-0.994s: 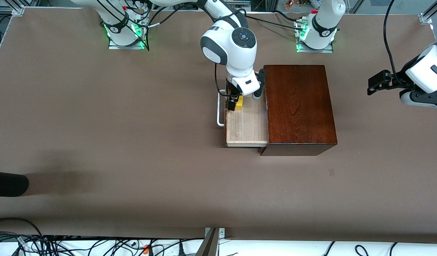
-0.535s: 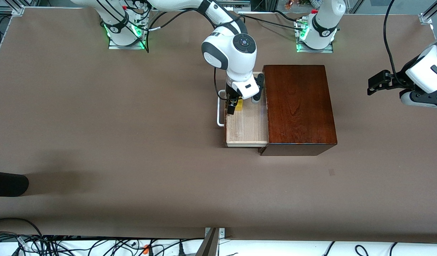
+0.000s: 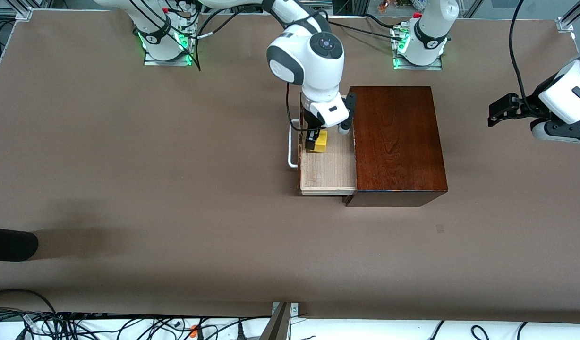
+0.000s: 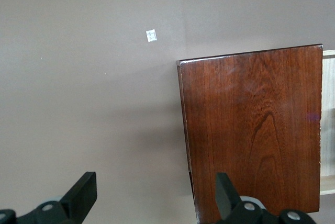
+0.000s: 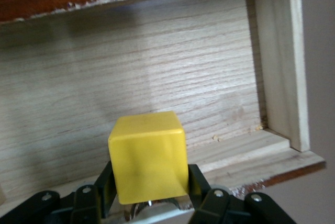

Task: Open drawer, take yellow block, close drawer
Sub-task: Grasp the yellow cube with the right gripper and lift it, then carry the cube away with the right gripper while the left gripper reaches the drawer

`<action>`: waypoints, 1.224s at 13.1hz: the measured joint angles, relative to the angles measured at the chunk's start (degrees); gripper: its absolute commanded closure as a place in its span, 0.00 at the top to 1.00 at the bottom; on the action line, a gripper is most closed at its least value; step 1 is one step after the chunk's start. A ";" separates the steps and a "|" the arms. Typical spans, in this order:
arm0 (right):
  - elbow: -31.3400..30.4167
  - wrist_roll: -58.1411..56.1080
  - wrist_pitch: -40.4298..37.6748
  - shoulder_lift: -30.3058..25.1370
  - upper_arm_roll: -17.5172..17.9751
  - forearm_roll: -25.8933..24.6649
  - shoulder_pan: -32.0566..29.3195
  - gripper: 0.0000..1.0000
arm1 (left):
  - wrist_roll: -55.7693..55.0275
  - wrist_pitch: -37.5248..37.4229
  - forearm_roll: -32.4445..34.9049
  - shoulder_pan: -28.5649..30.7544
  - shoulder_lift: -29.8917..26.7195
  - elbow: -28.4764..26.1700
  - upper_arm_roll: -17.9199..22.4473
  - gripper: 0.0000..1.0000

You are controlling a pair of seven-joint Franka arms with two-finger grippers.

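Observation:
The drawer point(image 3: 325, 172) stands pulled out of the dark-brown box point(image 3: 396, 141) toward the right arm's end, its white loop handle point(image 3: 290, 151) in front. Over the part of its pale wooden floor point(image 5: 157, 62) farther from the front camera, my right gripper point(image 3: 317, 143) is shut on the yellow block point(image 3: 321, 140). The block point(image 5: 148, 156) sits squarely between both black fingers point(image 5: 200, 182), raised a little off the wood. My left gripper point(image 3: 492, 113) waits open over the table at the left arm's end; in its wrist view the left gripper point(image 4: 155, 195) holds nothing, beside the box point(image 4: 254, 124).
A dark rounded object point(image 3: 11, 243) pokes in at the table edge near the right arm's end. Cables point(image 3: 82, 326) lie along the edge nearest the front camera. A small pale mark point(image 3: 440, 229) sits on the table nearer the front camera than the box.
My right gripper went from open around the block to shut on it, then rose slightly with it. The left arm has not moved.

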 measured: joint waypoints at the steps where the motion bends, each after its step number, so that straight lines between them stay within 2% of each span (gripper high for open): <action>1: 1.85 0.00 -2.72 -0.07 -0.06 0.02 -0.04 0.00 | 0.00 0.00 0.00 0.00 0.00 0.00 0.00 1.00; 5: 7.79 -0.03 -9.75 -3.54 -0.92 0.02 -3.00 0.00 | 0.00 0.04 0.00 -0.04 0.01 0.11 -0.03 1.00; 11: 8.22 -1.61 -22.43 -12.98 -1.36 0.29 -14.93 0.00 | 0.00 0.14 -0.01 -1.60 0.69 2.29 -0.25 1.00; 16: 7.83 -9.24 -24.53 -14.11 -2.43 10.05 -29.49 0.00 | 0.00 0.13 -0.02 -3.78 0.99 2.85 -1.80 1.00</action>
